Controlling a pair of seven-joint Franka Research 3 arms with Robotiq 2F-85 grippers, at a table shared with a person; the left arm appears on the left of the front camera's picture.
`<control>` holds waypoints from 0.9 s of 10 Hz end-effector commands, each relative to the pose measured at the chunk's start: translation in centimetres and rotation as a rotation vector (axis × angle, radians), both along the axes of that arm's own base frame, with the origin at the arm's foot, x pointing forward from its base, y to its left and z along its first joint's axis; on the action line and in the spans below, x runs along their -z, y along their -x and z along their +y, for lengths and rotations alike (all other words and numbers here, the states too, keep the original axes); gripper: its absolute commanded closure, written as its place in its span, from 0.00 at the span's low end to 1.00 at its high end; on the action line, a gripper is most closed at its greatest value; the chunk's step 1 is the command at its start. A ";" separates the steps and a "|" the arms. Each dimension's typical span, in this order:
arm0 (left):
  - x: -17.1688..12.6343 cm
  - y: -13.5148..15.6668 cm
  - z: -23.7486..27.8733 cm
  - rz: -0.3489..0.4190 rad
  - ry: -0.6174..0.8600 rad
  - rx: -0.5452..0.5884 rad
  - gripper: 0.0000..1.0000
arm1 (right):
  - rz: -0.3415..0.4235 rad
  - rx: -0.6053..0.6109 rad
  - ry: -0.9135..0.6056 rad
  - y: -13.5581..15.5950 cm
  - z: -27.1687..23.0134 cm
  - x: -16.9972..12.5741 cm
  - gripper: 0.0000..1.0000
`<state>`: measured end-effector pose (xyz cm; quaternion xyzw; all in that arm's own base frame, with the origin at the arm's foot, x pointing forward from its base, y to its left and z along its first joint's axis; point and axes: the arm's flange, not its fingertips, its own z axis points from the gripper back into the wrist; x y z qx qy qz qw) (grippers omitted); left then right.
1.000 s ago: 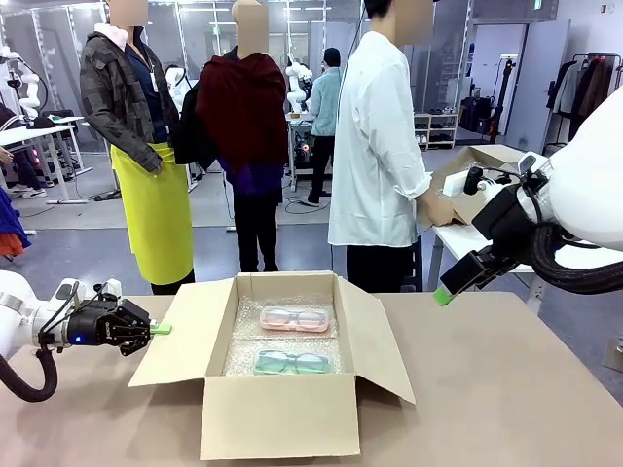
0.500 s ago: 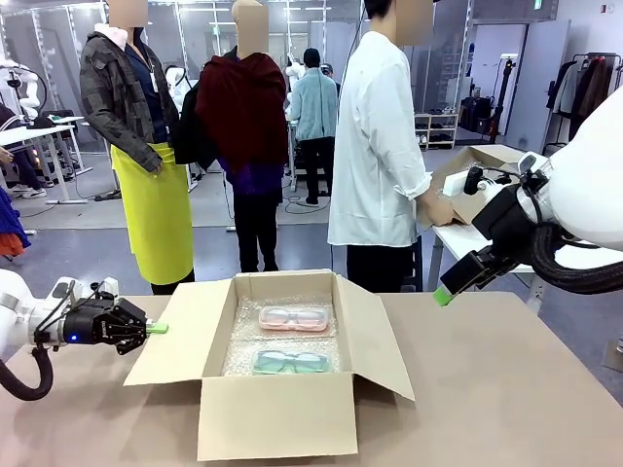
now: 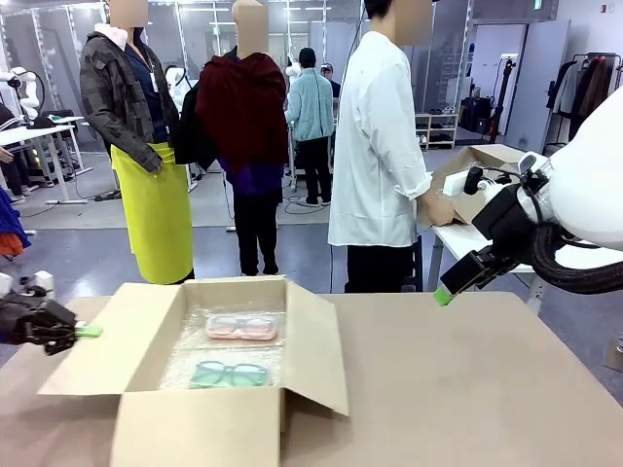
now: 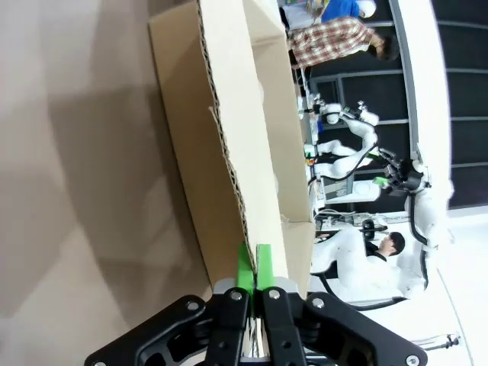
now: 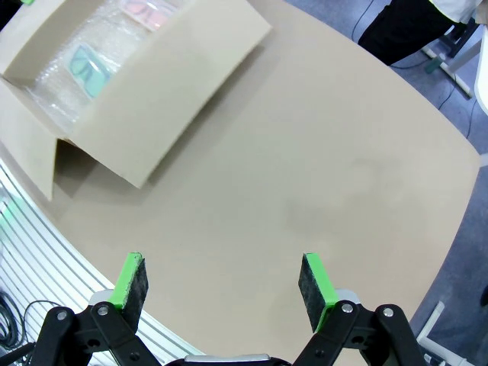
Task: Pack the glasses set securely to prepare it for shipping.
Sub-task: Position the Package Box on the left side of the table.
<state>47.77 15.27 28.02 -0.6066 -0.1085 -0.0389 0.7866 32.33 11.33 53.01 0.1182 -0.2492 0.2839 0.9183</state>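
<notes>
Two cases: pink case and green case inside box
Table: bare tan beside box
Left gripper: clamped on box flap
Right gripper: fingers apart, above table

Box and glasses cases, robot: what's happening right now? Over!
Left gripper shut on box flap. Right gripper open, high over table. Pink case and green case in box. Nothing blocking.

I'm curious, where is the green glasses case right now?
In the front view the mint green case lies on bubble wrap inside the cardboard box, left of centre, just nearer the camera than the pink case.
</notes>
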 end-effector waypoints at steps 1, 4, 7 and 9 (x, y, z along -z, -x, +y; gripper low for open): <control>-0.7 1.7 4.6 -0.054 0.015 0.003 0.98 | -0.011 -0.014 -0.003 0.0 -0.1 0.0 0.00; -1.5 4.4 13.8 -0.068 0.023 0.007 0.98 | -0.011 -0.014 -0.003 0.0 -0.1 0.0 0.00; -1.2 4.8 20.3 -0.041 0.016 -0.032 0.98 | -0.011 -0.014 -0.003 0.0 -0.1 0.0 0.00; -0.6 4.4 23.2 -0.029 0.036 -0.053 0.98 | -0.011 -0.014 -0.003 0.0 -0.1 0.0 0.00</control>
